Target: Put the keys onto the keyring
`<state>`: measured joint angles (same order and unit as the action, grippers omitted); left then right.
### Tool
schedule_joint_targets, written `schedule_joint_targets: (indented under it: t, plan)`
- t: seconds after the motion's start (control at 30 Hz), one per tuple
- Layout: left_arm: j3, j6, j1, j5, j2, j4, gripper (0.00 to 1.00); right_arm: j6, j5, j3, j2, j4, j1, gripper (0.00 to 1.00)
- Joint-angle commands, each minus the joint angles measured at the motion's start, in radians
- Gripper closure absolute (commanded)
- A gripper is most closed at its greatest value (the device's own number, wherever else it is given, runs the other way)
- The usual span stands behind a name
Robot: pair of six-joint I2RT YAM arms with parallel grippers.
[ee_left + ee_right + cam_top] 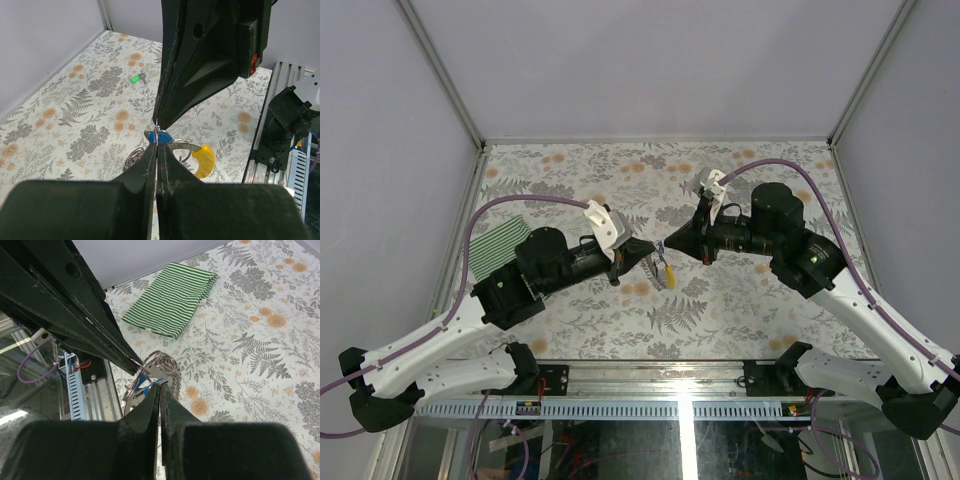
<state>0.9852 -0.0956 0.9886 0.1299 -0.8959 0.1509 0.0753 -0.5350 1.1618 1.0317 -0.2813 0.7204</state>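
Both grippers meet tip to tip above the middle of the table. My left gripper (653, 252) (157, 146) is shut on the thin wire of the keyring (172, 149), whose silvery loops and yellow key (205, 160) hang below it. My right gripper (667, 246) (160, 388) is shut with the blue key (162, 136) at its tips, right against the ring's coils (161, 362). In the top view the keyring (666, 272) dangles between the two tips. The green key (136, 78) lies alone on the floral table, well away from both grippers.
A green-and-white striped cloth (500, 245) (172, 297) lies folded at the table's left side. The metal rail and arm bases (287, 117) run along the near edge. Grey walls close in the table on three sides.
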Motion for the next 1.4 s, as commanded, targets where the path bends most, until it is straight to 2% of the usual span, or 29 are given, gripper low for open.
schedule_joint_targets:
  t: [0.0,0.33,0.53,0.67,0.83,0.97,1.1,1.37]
  plan:
    - [0.02,-0.015,0.005,0.034,0.025,-0.104,1.0,0.012,0.046,0.022,0.022,-0.015,0.005,1.0]
    - [0.017,-0.016,0.007,0.039,0.031,-0.108,1.0,0.021,-0.008,0.055,0.069,-0.051,0.005,0.98]
    - [0.017,-0.011,0.006,0.046,0.034,-0.111,1.0,0.013,-0.002,0.046,0.038,-0.011,0.005,0.81]
    - [0.0,0.012,0.007,0.042,0.056,-0.129,1.0,-0.023,-0.013,0.023,-0.044,0.046,0.005,0.64]
    - [-0.052,0.091,0.005,0.068,0.107,-0.215,1.0,-0.075,-0.042,-0.03,-0.156,0.141,0.005,0.55]
    - [-0.107,0.185,0.005,0.113,0.149,-0.331,1.0,-0.083,-0.076,-0.037,-0.2,0.193,0.005,0.53]
    - [-0.135,0.259,0.005,0.163,0.172,-0.414,1.0,-0.046,-0.176,-0.027,-0.199,0.252,0.005,0.53]
    - [-0.158,0.325,0.006,0.207,0.189,-0.503,1.0,0.021,-0.333,-0.02,-0.148,0.355,0.005,0.49]
